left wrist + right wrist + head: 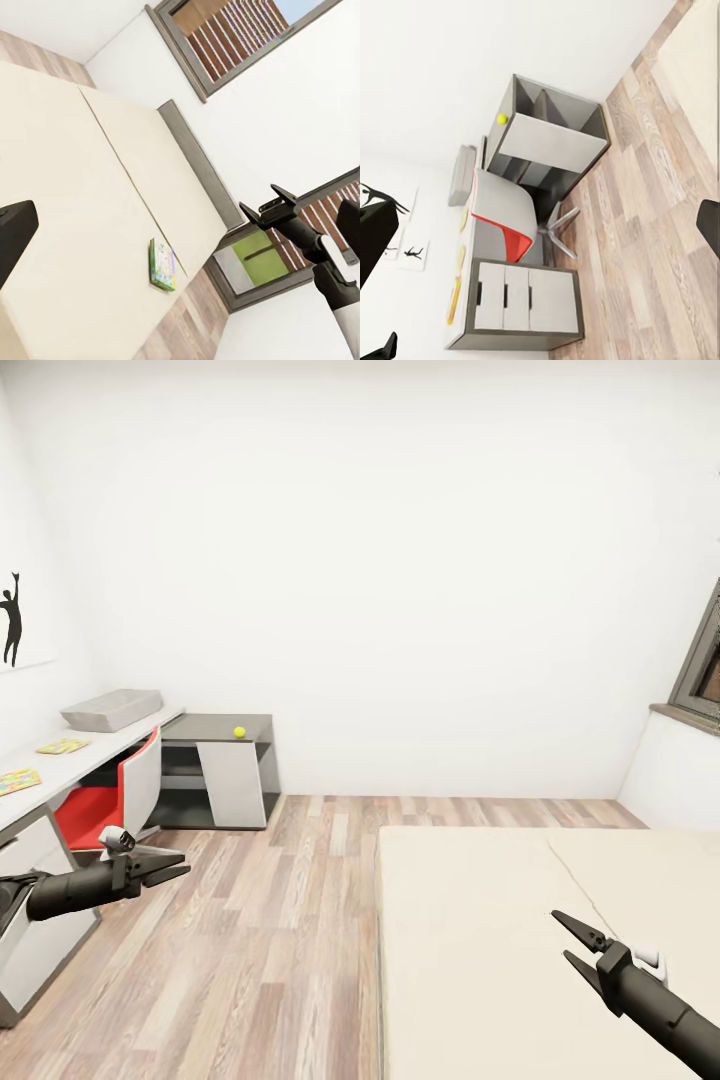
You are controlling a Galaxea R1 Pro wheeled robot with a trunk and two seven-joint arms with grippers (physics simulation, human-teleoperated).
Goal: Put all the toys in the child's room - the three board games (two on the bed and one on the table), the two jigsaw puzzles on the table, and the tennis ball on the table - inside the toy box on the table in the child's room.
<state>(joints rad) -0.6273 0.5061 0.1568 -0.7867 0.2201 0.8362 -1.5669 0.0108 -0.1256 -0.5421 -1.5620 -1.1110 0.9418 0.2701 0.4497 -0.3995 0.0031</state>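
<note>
Head view: taken from high up, facing forward and down across the room, with the table [120, 745] at mid-left and the bed [480, 920] at lower right, both at middle range. Left wrist view: rolled steeply, looking across the same bed [82, 195] toward the window [225, 37], from a distance. Right wrist view: also rolled, looking across the wood floor [652, 202] at the table [521, 296] from afar. Head and right wrist views share table and floor; head and left wrist views share the bed.
</note>
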